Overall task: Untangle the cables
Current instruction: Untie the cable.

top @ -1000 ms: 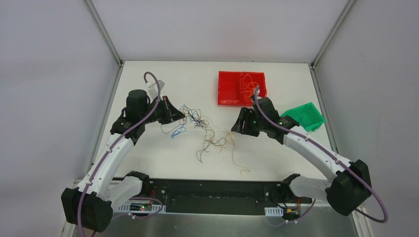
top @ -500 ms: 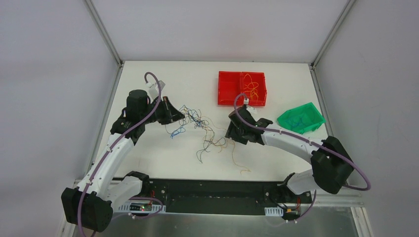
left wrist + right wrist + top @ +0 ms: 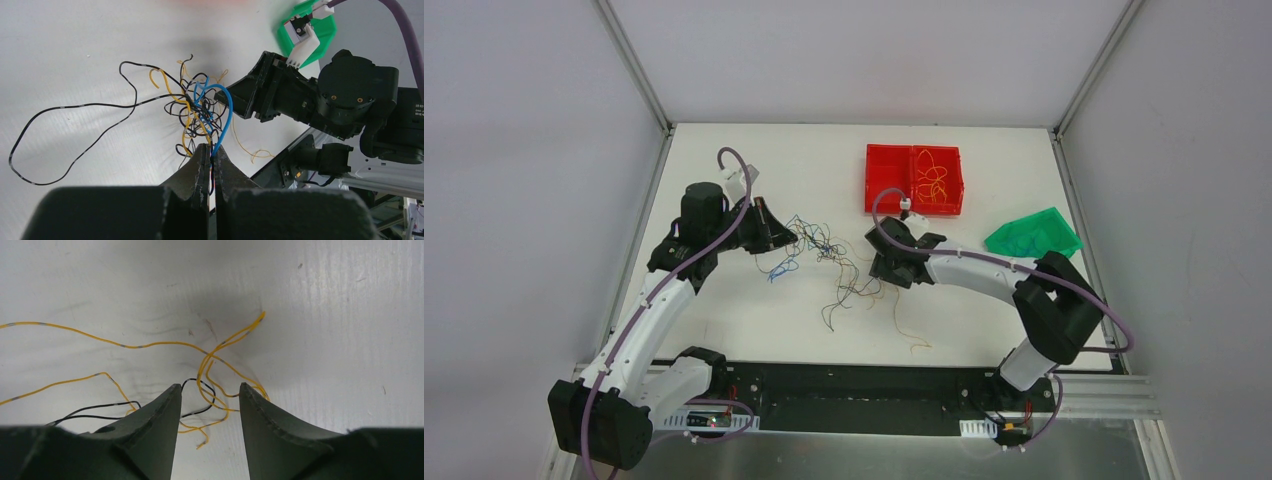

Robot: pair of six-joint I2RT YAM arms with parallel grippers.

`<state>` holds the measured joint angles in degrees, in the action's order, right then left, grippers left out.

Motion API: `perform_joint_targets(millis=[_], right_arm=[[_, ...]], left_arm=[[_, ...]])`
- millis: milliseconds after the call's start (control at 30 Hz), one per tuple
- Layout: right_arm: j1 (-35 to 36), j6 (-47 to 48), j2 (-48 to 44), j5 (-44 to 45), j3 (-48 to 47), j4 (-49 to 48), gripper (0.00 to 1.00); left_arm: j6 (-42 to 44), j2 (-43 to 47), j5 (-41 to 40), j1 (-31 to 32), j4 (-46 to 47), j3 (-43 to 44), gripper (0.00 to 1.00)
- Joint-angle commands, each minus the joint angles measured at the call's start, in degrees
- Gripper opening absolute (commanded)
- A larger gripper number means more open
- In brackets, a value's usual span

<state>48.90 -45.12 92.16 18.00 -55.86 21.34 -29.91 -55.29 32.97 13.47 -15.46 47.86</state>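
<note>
While the left gripper (image 3: 211,151) is fully closed, it pinches blue and dark strands of the cables (image 3: 199,107) between its fingertips. The knotted clump of blue, yellow and black wire stands directly ahead of those tips. One long black strand (image 3: 80,105) loops away to their left across the table (image 3: 75,40).

Right gripper (image 3: 207,390): jaws partly apart, clamping nothing. Yellow strands and one black strand lie on the table in the gap between the fingers and just ahead of them. Further yellow strands run off to the left of the fingers.

Top view: the two grippers face each other across the cables. The clump sits at the left gripper's tips. Loose curly strands spread from it toward the right gripper and trail on to the near side of that gripper.

Red tray (image 3: 870,182): on the far side of the right gripper, near it but apart, with orange wire (image 3: 934,180) coiled in its right compartment. Green bin (image 3: 1034,236): to the right of the right gripper, well apart from its fingers.
</note>
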Motion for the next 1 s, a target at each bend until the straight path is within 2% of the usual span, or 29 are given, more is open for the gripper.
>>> perform_joint_targets(millis=[0, 233, 467, 500, 633, 800, 967], right_arm=[[0.34, 1.56, 2.43, 2.67, -2.94, -0.31, 0.48], [0.85, 1.27, 4.32, 0.91, -1.66, -0.42, 0.40], [0.83, 0.44, 0.87, 1.09, -0.26, 1.23, 0.03], [0.52, 0.42, -0.36, 1.07, -0.05, 1.69, 0.00], [-2.36, 0.83, -7.56, 0.19, 1.85, 3.74, 0.00], [-10.79, 2.87, -21.02, 0.23, 5.25, 8.82, 0.00], [-30.88, 6.89, -36.64, -7.67, 9.30, 12.91, 0.00]], left_arm=[[1.62, 0.01, 0.88, -0.03, 0.79, 0.20, 0.00], [1.57, -0.35, 0.05, -0.03, 0.32, 0.31, 0.00], [2.23, -0.87, -1.26, -0.11, -1.69, 1.29, 0.00], [2.49, -0.95, -1.48, -0.11, -2.30, 1.69, 0.00], [3.72, -1.74, -3.94, -0.19, -5.97, 3.73, 0.00], [4.35, -2.79, -9.78, -0.95, -10.95, 5.47, 0.00], [2.30, -2.66, -15.48, -5.03, -14.47, 5.88, 0.00]])
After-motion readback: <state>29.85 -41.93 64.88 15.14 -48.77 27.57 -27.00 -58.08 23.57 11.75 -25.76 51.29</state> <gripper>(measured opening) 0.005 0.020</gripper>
